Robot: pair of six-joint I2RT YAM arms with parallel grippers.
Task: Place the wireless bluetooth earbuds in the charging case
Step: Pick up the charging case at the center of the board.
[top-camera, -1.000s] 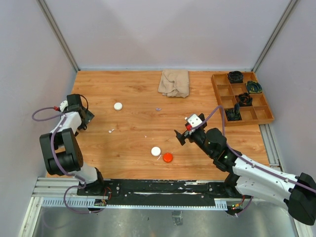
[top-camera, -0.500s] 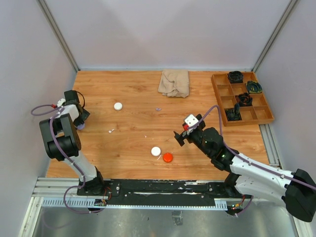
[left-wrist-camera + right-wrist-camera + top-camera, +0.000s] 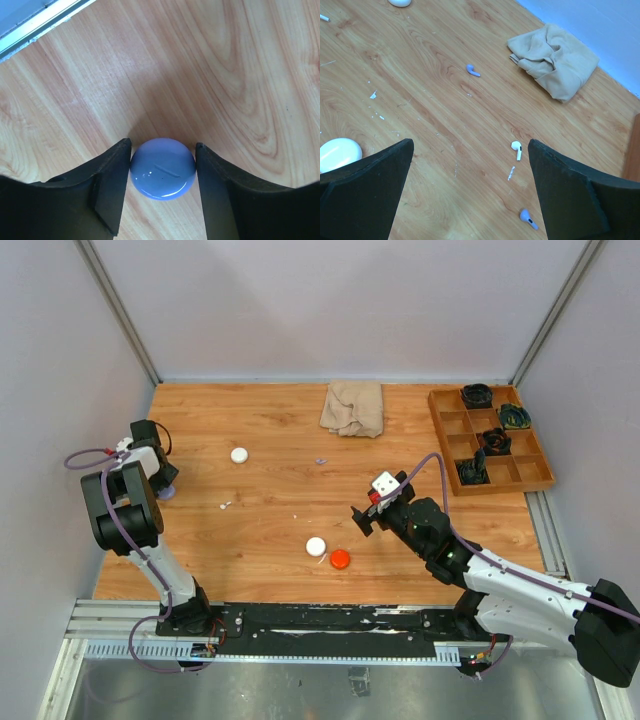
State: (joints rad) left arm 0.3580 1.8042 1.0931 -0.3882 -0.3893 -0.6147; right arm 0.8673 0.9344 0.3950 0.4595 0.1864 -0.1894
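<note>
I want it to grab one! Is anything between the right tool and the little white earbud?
No, nothing visible. The white earbud lies on the bare table ahead of the open right tool. A purple earbud lies nearer the tool, beside the path, not across it.

top external: high behind arm bases (image 3: 190, 618), tilted down, far, whole table (image 3: 270, 430) | left wrist: angled down, very close, purple puck (image 3: 162, 168) framed by left gripper (image 3: 163, 146) | right wrist: low, oblique toward back wall (image 3: 590, 20), mid-range | shared: top and right wrist both see beige cloth (image 3: 554, 62), white puck (image 3: 337, 155); top and left wrist, purple puck at left edge
</note>
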